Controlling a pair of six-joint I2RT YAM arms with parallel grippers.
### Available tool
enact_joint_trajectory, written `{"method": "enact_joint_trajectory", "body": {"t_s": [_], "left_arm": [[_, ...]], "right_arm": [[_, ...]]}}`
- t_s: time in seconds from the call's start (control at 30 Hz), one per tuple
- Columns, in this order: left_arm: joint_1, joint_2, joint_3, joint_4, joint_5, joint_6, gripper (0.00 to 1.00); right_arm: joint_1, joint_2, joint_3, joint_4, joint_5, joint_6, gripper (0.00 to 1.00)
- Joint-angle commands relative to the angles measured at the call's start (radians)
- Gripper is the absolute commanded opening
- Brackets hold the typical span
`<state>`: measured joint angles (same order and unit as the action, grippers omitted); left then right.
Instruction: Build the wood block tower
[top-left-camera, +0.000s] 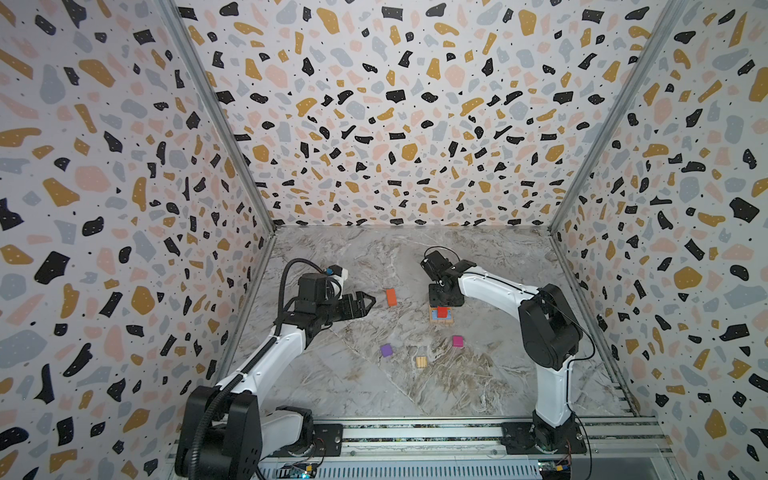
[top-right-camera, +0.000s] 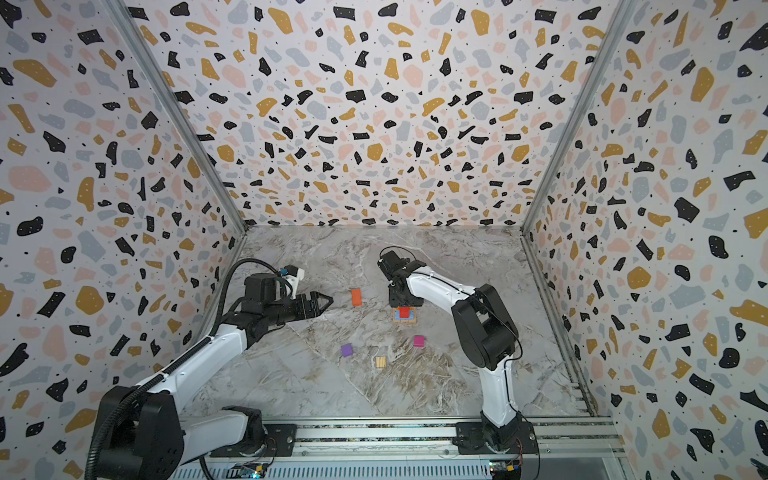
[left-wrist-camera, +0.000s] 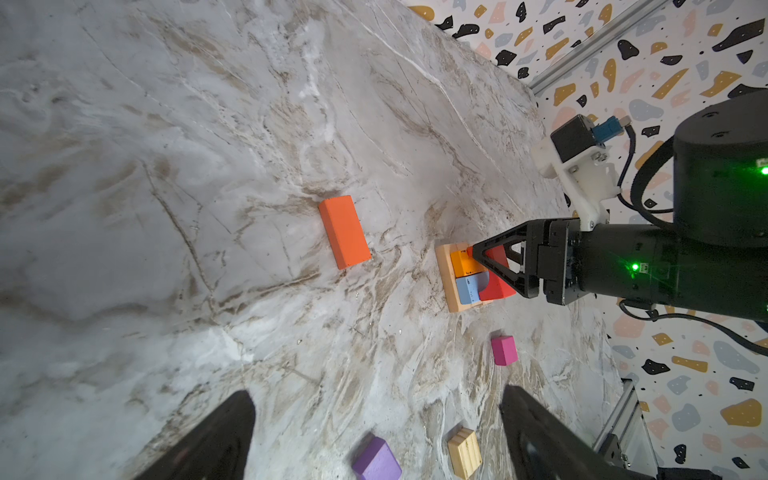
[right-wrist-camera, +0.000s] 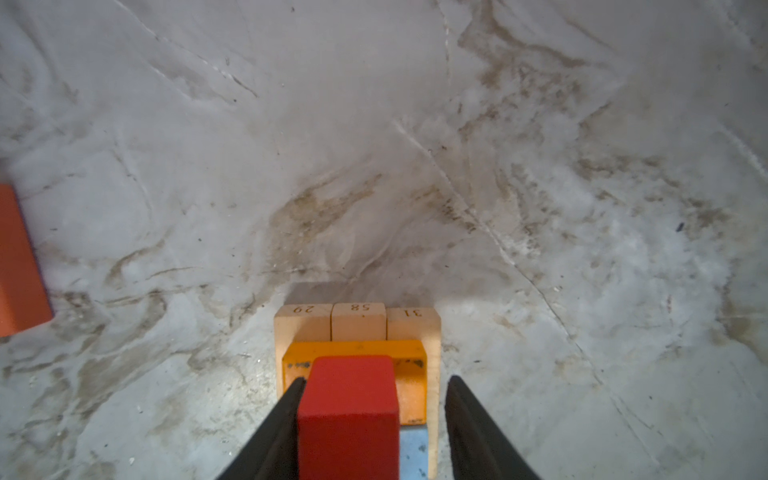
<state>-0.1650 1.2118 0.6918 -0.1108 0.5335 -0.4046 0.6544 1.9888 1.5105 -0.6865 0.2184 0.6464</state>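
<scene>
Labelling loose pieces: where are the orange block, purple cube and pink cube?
orange block (top-left-camera: 391, 298): in a top view, centre of top face.
purple cube (top-left-camera: 386, 350): in a top view, centre of top face.
pink cube (top-left-camera: 457, 341): in a top view, centre of top face.

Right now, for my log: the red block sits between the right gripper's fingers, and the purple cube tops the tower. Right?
No. Both top views show the purple cube lying loose on the table, apart from the tower. The red block is between the fingers of the right gripper.
</scene>
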Motion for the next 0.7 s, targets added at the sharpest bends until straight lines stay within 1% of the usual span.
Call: {"method": "enact_joint_trajectory", "body": {"t_s": [0.0, 0.37, 0.47, 0.67], "left_arm": [[-0.004, -0.009, 0.006, 0.021, 0.01, 0.007, 0.94], [-0.005, -0.006, 0.008, 0.022, 0.01, 0.007, 0.94], [-0.005, -0.005, 0.009, 0.021, 0.01, 0.007, 0.94], [-0.005, -0.001, 0.009, 0.02, 0.007, 0.007, 0.94]], "right_arm": [[-0.004, 0.002, 0.034, -0.022, 0.017, 0.007, 0.54], [-0.004, -0.016, 0.04, -0.012, -0.01, -0.006, 0.54], [0.0, -0.033, 0.04, -0.005, -0.034, -0.028, 0.56], [0.021, -0.092, 0.042, 0.004, -0.049, -0.063, 0.6]]}}
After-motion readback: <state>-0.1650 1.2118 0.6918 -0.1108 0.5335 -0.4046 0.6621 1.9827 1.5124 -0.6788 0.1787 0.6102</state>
